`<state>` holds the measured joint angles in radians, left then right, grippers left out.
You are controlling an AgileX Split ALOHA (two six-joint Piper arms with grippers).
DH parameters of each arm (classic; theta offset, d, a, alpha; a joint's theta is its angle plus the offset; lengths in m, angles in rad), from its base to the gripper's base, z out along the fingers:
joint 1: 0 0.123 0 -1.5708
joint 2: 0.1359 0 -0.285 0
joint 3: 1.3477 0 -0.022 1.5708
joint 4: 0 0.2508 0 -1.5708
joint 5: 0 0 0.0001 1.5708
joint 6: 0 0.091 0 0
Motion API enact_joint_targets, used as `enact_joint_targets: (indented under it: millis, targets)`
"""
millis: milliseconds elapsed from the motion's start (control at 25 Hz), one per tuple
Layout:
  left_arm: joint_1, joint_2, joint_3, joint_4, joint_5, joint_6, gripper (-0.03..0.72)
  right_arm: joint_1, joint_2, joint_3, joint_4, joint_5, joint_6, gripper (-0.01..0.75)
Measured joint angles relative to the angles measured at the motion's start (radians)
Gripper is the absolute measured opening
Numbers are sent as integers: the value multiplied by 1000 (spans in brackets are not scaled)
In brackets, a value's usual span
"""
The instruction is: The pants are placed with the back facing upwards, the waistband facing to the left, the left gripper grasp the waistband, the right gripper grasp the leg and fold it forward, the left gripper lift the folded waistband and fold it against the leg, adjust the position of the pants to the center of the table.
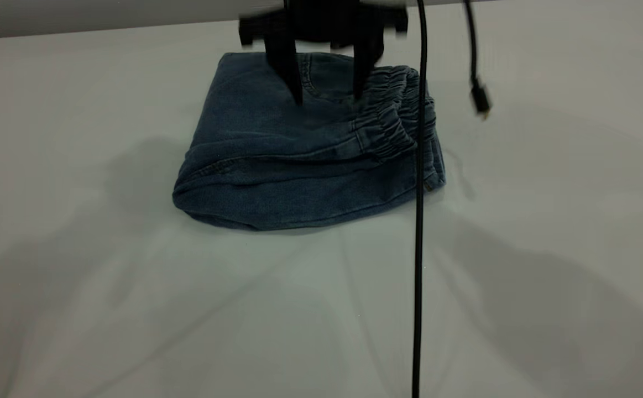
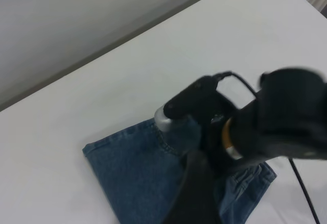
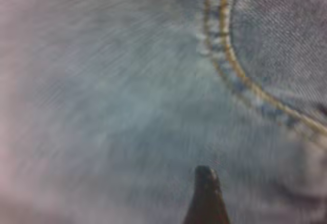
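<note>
The pants [image 1: 299, 155] lie folded into a compact bundle on the table [image 1: 78, 309], toward its far side. The gathered waistband [image 1: 396, 113] sits on top at the bundle's right end. I cannot tell the leg apart within the folded layers. My right gripper [image 1: 329, 91] comes down from above, open, with both fingertips above the top layer beside a pocket seam. The right wrist view shows denim with orange pocket stitching [image 3: 230, 66] close up and one fingertip [image 3: 207, 188]. In the left wrist view the right arm [image 2: 276, 117] hangs over the pants [image 2: 133, 178]. The left gripper is out of view.
A black cable [image 1: 419, 249] hangs straight down across the pants' right end. A second cable with a plug [image 1: 480, 102] dangles farther right. The table's far edge [image 1: 105, 25] lies just behind the pants. Bare table surface surrounds the bundle.
</note>
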<state>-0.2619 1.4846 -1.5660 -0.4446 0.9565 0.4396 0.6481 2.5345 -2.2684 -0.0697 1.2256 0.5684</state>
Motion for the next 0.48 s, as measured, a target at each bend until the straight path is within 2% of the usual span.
enact_joint_targets:
  millis: [160,320,480]
  targets:
    - [0,-10,-1,19,0,2,567,2,-102,-2,101,0,-176,456]
    - [1,-61,-1,108,18,-11,567,4,-215,-2,235,0,-401,456]
    - [1,-151,-2,206,83,-68,567,4,-354,-2,367,0,-587,456]
